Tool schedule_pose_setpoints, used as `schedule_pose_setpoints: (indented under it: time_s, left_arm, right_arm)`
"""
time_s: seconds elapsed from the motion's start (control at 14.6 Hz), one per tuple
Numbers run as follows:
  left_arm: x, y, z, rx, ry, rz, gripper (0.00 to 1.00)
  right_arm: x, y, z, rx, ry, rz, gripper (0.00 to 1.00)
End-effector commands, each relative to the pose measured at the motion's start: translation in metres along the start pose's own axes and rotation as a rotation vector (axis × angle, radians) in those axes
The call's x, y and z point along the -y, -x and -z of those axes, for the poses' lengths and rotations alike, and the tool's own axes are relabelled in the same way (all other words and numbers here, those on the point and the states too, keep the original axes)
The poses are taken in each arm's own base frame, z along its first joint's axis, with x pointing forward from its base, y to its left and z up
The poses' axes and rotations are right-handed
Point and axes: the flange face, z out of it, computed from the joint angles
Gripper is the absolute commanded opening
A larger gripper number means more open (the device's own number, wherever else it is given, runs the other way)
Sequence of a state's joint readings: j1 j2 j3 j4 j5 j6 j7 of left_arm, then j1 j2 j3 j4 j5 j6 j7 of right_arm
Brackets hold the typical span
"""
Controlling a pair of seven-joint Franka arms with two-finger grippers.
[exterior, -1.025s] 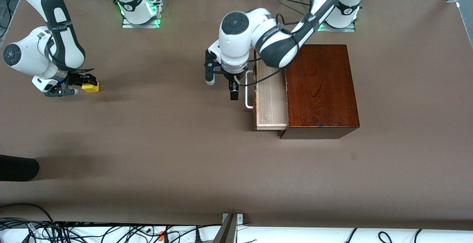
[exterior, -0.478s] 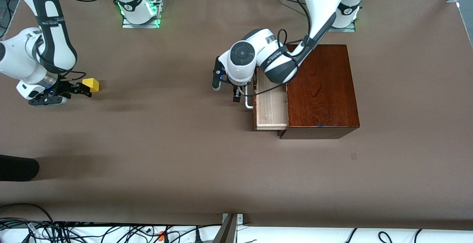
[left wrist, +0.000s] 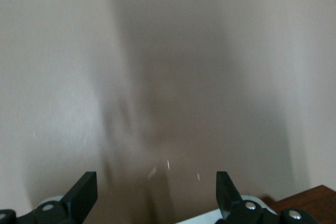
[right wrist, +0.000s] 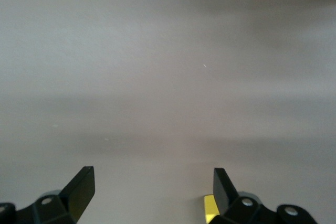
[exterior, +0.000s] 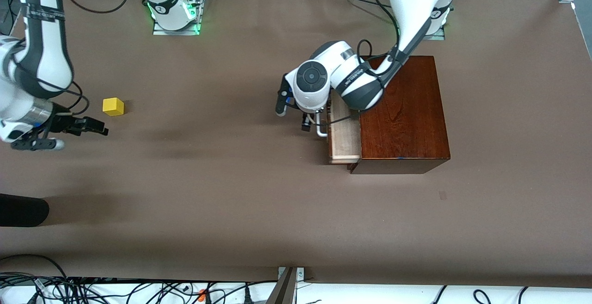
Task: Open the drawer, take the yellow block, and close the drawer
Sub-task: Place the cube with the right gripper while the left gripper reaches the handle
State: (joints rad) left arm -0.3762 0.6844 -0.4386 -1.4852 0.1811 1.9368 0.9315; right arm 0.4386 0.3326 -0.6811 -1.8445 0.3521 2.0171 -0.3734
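We make out faint lettering on both arms' dark bands — too small to read — and nothing else.

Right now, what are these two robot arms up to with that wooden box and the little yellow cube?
The left gripper, open, is at the white U-shaped bar handle of the drawer, the pale-lined tray of the dark reddish-brown wooden box; the tray sticks out only partly. The small bright yellow block sits alone on the brown table toward the right arm's end. The right gripper, open and empty, hovers beside it, touching nothing.
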Motion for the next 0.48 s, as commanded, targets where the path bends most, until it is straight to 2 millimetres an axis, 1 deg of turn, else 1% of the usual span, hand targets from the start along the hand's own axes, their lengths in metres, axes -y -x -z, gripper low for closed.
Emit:
schedule_pose_setpoints:
  time_s: [0.0,0.14,0.27,0.41]
  left_arm:
    - [0.0,0.033,0.025,0.064,0.007,-0.016,1.0]
    - [0.004,0.04,0.026,0.063,0.009,-0.004,1.0]
    - [0.008,0.05,0.025,0.066,0.014,0.012,1.0]
    - [0.011,0.054,0.023,0.081,0.007,0.014,1.0]
  right_arm:
    - [0.019,-0.02,0.024,0.056,0.045,-0.023,1.0]
    - [0.049,-0.019,0.038,0.088,0.058,-0.006,1.0]
    - [0.074,-0.016,0.061,0.116,0.083,-0.026,1.0]
    - [0.087,-0.013,0.089,0.137,0.106,-0.035,1.0]
